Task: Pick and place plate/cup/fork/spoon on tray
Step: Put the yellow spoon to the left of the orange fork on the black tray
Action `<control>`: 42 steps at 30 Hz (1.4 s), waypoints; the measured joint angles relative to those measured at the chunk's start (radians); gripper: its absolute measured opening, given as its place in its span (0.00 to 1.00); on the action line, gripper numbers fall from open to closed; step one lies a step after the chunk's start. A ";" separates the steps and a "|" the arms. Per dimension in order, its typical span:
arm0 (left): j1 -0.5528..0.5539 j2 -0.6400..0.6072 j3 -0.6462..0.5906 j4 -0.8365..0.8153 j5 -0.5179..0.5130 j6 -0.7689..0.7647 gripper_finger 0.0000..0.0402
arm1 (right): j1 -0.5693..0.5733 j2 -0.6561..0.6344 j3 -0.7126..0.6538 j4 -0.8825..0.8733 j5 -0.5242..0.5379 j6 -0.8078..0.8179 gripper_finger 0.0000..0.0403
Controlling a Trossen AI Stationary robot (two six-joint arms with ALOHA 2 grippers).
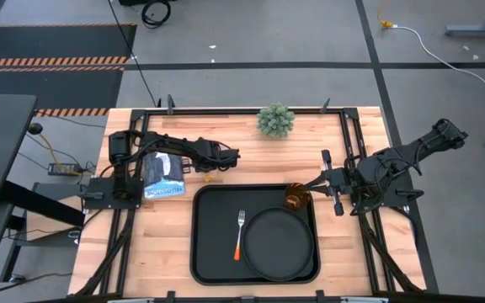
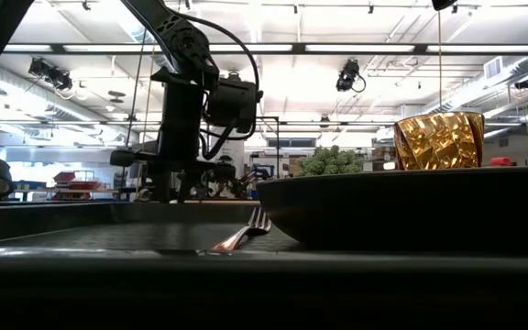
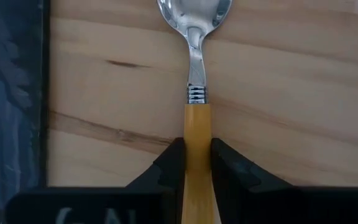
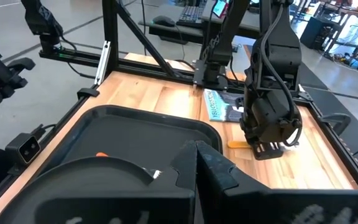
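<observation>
The black tray [image 1: 207, 252] lies at the table's near middle. On it are the round black plate [image 1: 276, 244], the fork [image 1: 240, 234] left of the plate, and the amber cup [image 1: 297, 198] in the tray's far right corner, also in the low view [image 2: 438, 139]. My left gripper [image 1: 217, 165] is just beyond the tray's far left edge, pointing down, shut on the spoon [image 3: 194, 37], whose bowl is over bare wood. My right gripper [image 1: 317, 185] is just right of the cup, empty, its fingers together [image 4: 196, 163]. My left gripper pinches the spoon's orange handle [image 3: 197, 134] between its two fingers, a little behind the metal collar. The fingers come from above and lie across the handle. The handle's free end [image 4: 237, 144] sticks out level beside the gripper, at table height; whether it is lifted, I cannot tell.
A small green plant [image 1: 276, 120] stands at the table's far edge. A dark blue printed sheet [image 1: 165, 178] lies left of my left gripper. Bare wood [image 1: 154, 244] shows left of the tray, and dark frame rails [image 1: 356, 143] run along the table's sides.
</observation>
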 joint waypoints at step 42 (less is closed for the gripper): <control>-0.282 -0.149 0.011 0.071 0.071 -0.112 0.17 | 0.000 0.000 0.000 0.016 0.000 0.043 0.02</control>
